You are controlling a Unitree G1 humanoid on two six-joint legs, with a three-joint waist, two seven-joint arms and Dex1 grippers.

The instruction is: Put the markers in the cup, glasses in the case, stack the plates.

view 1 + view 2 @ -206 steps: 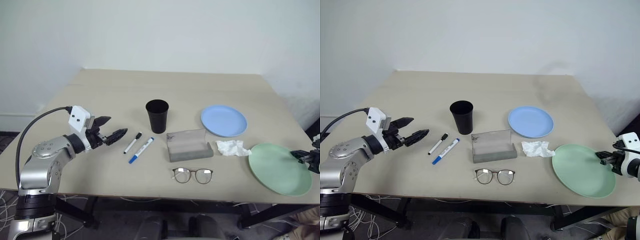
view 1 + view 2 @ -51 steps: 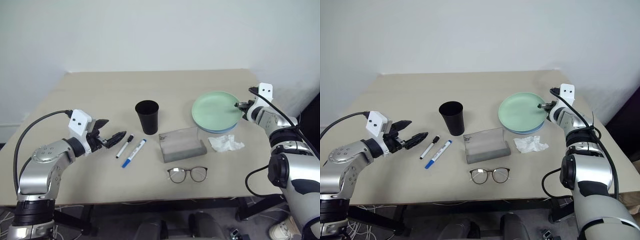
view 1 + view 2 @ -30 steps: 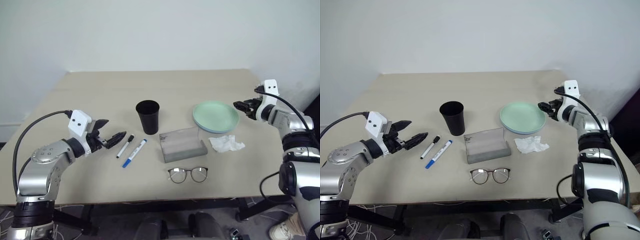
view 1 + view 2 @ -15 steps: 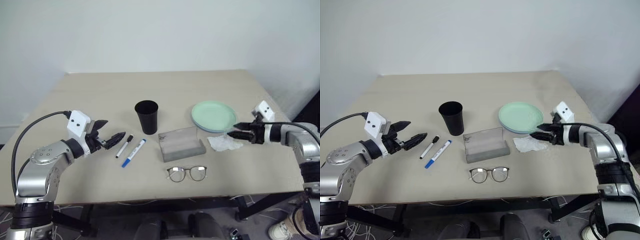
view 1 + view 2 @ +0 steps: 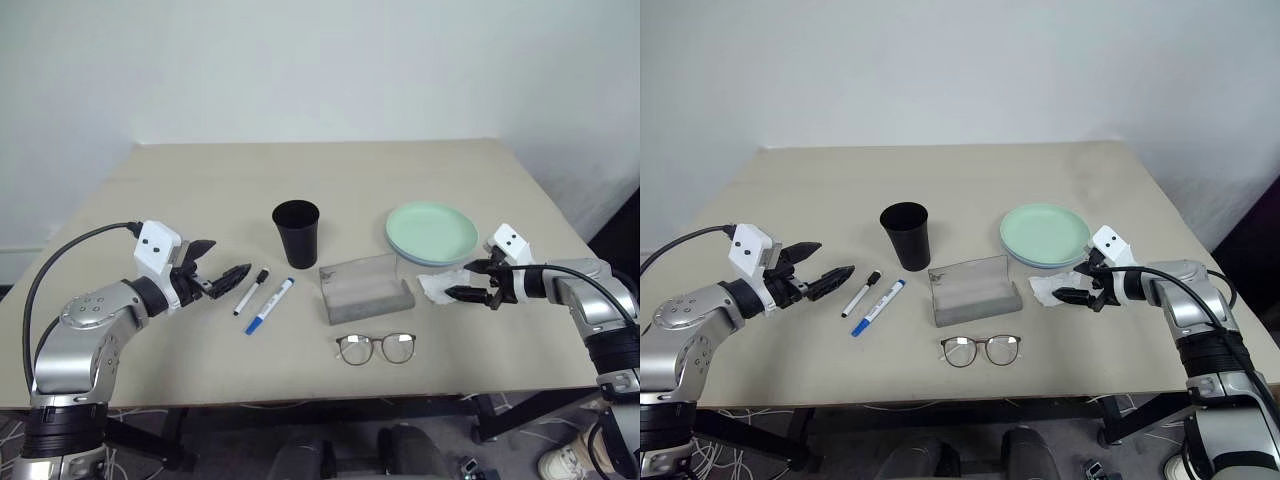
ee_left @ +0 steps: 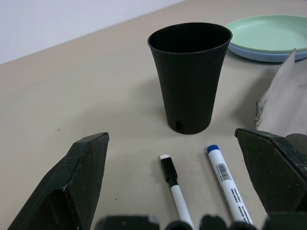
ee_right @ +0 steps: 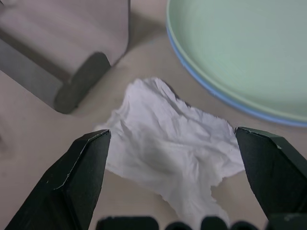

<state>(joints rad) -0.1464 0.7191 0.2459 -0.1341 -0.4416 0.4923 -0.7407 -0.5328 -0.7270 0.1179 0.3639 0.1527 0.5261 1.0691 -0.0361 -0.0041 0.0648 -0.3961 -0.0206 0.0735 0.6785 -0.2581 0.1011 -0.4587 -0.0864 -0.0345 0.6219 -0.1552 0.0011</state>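
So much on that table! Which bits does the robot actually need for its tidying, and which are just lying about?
Needed:
- markers: black-capped, blue-capped
- black cup
- glasses
- grey case, lid open
- mint green plate, stacked on the light blue plate

Lying about:
- crumpled white tissue, between the open right gripper's fingers

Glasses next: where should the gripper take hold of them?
Grip the bridge of the glasses, coming straight down from above. They lie flat in front of the case with lenses side by side; the bridge is the narrow middle part, clear of the round lenses.
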